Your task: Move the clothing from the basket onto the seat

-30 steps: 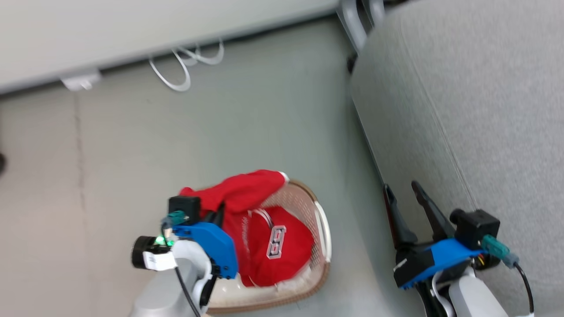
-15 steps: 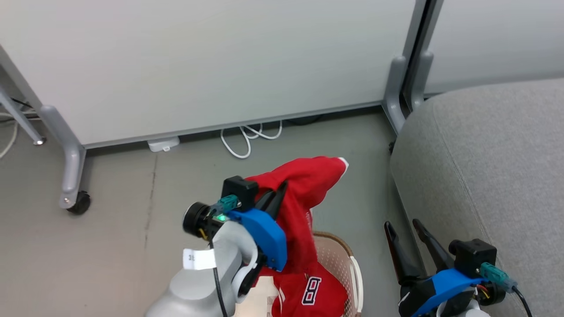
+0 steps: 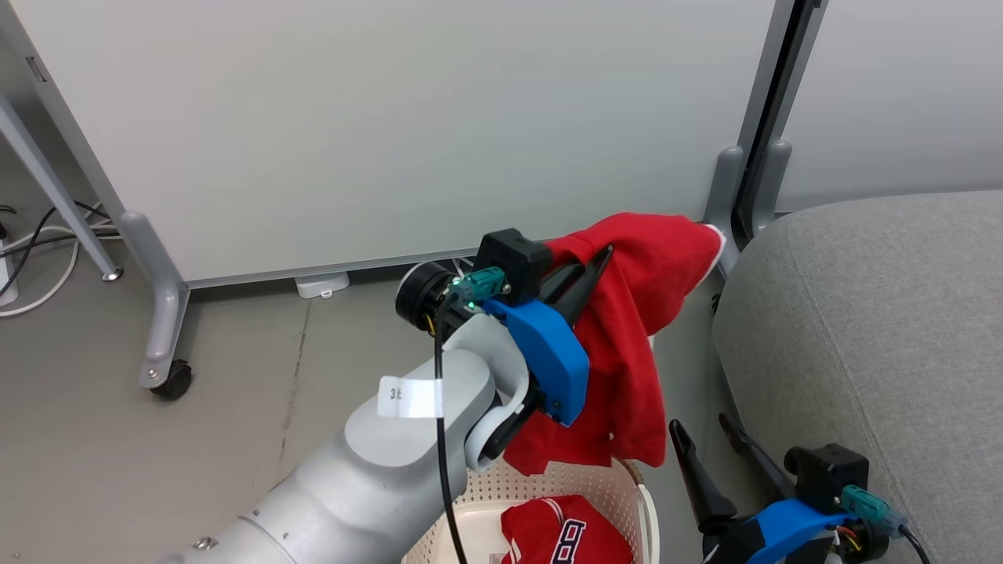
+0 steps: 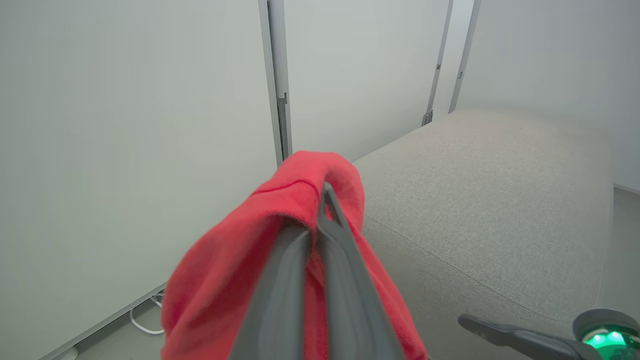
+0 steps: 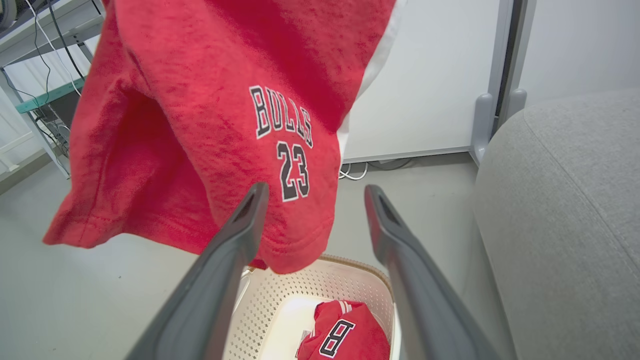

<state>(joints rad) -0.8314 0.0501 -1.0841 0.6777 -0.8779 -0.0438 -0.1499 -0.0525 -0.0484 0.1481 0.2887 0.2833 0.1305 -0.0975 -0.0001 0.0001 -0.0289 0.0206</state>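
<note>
My left gripper [image 3: 599, 262] is shut on a red jersey [image 3: 635, 337], which hangs from it above the basket [image 3: 639, 501], just left of the seat [image 3: 885, 329]. In the left wrist view the fingers [image 4: 325, 260] pinch a fold of the jersey [image 4: 225, 280] with the grey seat [image 4: 490, 190] beyond. The right wrist view shows the hanging jersey [image 5: 200, 125] printed "BULLS 23". A second red jersey [image 5: 340, 335] with a number 8 lies in the cream basket [image 5: 300, 295]. My right gripper [image 3: 700, 427] stands open and empty, low between basket and seat.
White partition panels stand behind on grey feet, one with a caster [image 3: 168, 376]. Cables [image 3: 31, 258] lie on the floor at far left and a white adapter [image 3: 321, 283] sits under the panel. Grey floor surrounds the basket.
The head camera has tilted up. My left gripper has lifted the red jersey out of the basket and carried it up and right, toward the seat. The right gripper stays open.
</note>
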